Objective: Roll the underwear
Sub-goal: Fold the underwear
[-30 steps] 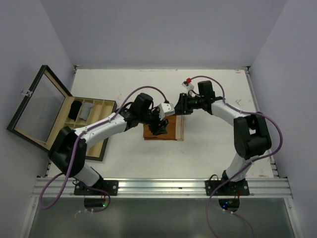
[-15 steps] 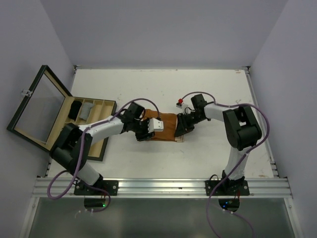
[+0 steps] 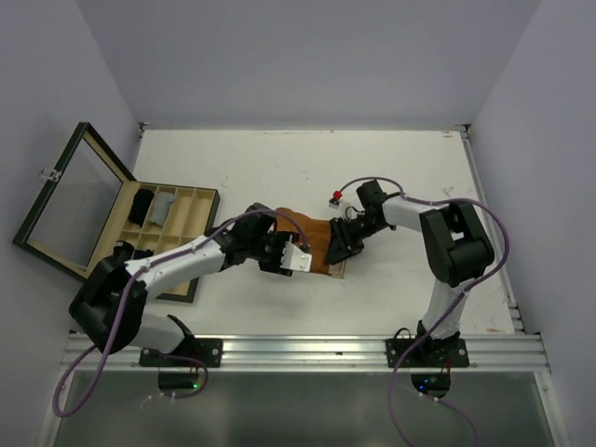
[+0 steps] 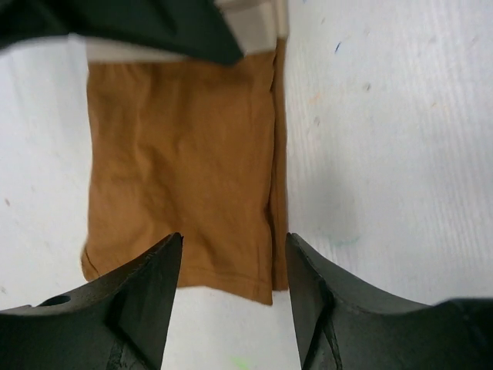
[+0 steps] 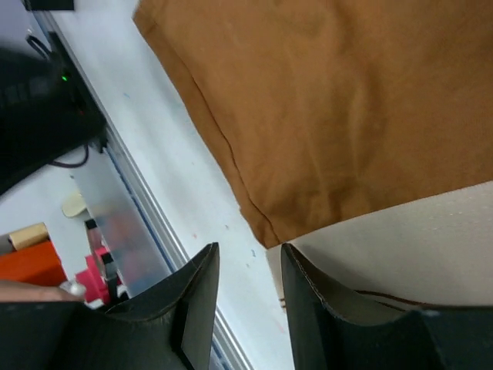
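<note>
The orange-brown underwear (image 3: 315, 233) lies flat on the white table between both arms. In the left wrist view its hem end (image 4: 185, 177) reaches just between my left gripper's (image 4: 233, 262) fingertips, which stand apart over bare table. The white waistband (image 4: 254, 23) is at the far end, under a black part of the other arm. My right gripper (image 5: 250, 262) is open at that end, with a corner of the cloth (image 5: 347, 100) and the waistband (image 5: 400, 239) beside its right finger. Seen from above, the left gripper (image 3: 291, 261) and right gripper (image 3: 335, 250) are low over the garment.
A compartmented wooden box (image 3: 191, 200) stands at the left with its glass lid (image 3: 70, 200) swung open. A black garment (image 3: 140, 207) and a grey one (image 3: 163, 209) sit in its compartments. A metal rail (image 3: 298, 352) runs along the near edge.
Both arms have come down from above onto the orange-brown underwear. The left gripper has shifted toward its near-left end and the right gripper toward the near side. The cloth now lies slightly turned.
</note>
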You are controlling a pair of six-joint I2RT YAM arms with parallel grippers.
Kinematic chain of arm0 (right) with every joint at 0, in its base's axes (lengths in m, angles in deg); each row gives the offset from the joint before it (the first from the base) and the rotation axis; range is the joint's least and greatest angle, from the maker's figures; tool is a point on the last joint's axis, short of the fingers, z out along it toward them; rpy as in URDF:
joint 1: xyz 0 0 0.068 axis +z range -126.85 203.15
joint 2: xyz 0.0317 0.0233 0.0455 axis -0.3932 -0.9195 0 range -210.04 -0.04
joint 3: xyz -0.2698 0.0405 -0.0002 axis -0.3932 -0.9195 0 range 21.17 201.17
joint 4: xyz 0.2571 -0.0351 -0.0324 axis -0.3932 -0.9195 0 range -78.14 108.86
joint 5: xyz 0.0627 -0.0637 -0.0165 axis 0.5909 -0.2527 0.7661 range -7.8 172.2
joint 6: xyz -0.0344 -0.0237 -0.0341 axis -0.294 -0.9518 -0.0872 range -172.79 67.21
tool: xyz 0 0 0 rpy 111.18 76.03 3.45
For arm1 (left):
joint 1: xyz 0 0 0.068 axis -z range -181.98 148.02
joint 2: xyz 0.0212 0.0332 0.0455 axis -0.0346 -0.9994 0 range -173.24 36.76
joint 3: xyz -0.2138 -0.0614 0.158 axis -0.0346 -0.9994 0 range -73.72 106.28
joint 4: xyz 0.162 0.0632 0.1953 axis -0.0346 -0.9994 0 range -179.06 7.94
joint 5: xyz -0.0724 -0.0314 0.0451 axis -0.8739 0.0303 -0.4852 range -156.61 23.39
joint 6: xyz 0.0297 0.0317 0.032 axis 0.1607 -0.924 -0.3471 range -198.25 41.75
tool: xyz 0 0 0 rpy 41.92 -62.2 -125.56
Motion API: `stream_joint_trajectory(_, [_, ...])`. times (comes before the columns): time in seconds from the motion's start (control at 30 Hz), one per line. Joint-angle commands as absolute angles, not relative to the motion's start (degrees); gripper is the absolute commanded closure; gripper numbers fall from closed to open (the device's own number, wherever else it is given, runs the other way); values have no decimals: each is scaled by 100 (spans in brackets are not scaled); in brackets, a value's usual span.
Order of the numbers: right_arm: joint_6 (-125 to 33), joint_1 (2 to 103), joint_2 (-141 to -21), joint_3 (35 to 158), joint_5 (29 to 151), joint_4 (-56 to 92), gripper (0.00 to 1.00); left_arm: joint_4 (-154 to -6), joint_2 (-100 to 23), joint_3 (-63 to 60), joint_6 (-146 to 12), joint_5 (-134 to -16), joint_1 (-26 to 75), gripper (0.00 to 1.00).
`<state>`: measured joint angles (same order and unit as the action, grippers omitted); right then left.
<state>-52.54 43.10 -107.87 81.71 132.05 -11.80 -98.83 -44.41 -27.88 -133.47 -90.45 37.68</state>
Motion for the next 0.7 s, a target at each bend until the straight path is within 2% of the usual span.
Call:
stream_joint_trajectory(0.0, [-4639, 4276, -10209, 8374, 13661, -919, 58, -9551, -4190, -2767, -13679, -8904, 4300, 40])
stream_joint_trajectory(0.1, [-4514, 4214, -10216, 8664, 13485, -619, 58, -9577, -4585, -2435, -13461, -8815, 4591, 43])
stream_joint_trajectory(0.4, [-5918, 4214, -10498, 9052, 12958, -1708, 70, -9674, -5465, -1888, -13160, -8692, 4688, 61])
stream_joint_trajectory(0.5, [-6210, 4214, -10287, 9017, 12712, -1946, 71, -9577, -5299, -2064, -13257, -8797, 4671, 59])
stream_joint_trajectory(0.67, [-6334, 4231, -10059, 8666, 12826, -2307, 70, -9568, -5315, -1775, -12976, -9026, 4785, 48])
